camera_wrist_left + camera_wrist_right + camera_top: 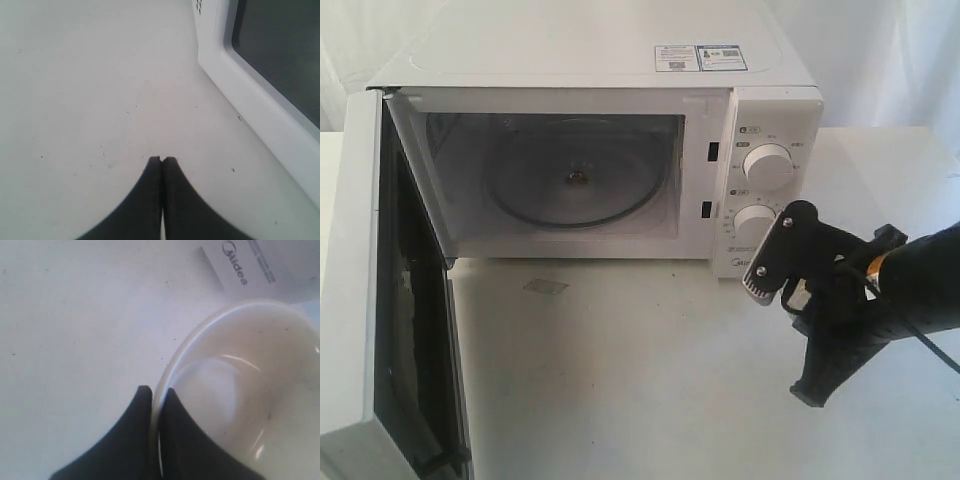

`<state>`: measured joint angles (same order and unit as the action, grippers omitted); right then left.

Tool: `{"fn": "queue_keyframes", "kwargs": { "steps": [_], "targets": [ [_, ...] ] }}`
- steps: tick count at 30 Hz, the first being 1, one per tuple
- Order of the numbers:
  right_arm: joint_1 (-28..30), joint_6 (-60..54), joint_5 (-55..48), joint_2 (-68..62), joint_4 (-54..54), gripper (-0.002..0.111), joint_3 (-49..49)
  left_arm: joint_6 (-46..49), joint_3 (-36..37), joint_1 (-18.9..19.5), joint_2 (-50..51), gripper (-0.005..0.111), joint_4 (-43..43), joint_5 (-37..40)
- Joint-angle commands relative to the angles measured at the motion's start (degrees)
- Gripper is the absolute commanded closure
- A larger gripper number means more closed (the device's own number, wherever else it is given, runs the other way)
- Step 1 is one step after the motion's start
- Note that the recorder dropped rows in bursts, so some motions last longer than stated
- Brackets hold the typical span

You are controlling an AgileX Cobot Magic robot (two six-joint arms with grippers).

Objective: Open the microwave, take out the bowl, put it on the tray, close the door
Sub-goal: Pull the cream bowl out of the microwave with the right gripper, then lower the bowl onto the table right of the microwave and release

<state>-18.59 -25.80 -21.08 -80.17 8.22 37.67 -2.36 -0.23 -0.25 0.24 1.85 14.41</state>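
The white microwave point(620, 60) stands open and its door point(350, 300) is swung out to the left. Only the glass turntable point(575, 185) lies in the cavity. The cream-white bowl point(250, 385) fills the right wrist view, with my right gripper point(156, 390) shut on its rim, one finger inside and one outside. It hangs over the table near the Midea logo point(235, 262). Outside, my right gripper point(765, 285) hovers before the dials point(768, 165); I cannot make out the bowl there. My left gripper point(162, 159) is shut and empty beside the door point(280, 65). The tray is out of view.
The white table point(650, 380) spreads in front of the microwave, with a small faint patch point(545, 287) on it. The open door juts toward the front left corner. A white curtain hangs behind.
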Motion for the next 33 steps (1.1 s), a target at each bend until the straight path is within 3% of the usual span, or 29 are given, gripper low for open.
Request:
{"fn": "queue_keyframes", "kwargs": {
  "steps": [1,14,27,33],
  "targets": [
    [3.1,0.7,2.5,-1.7,0.5,0.108,0.0,-0.3,0.2,0.1,-0.2,0.107,0.1,0.1],
    [5.3,0.5,5.5,-10.3,0.6,0.108,1.2,-0.3,0.2,0.1,-0.2,0.107,0.1,0.1],
    [7.8,5.3,9.8,-10.6,0.5,0.108,1.2,-0.3,0.2,0.1,-0.2,0.107,0.1,0.1],
    [7.8,5.3,9.5,-10.6,0.5,0.078,1.2,-0.3,0.2,0.1,-0.2,0.107,0.1,0.1]
  ]
}}
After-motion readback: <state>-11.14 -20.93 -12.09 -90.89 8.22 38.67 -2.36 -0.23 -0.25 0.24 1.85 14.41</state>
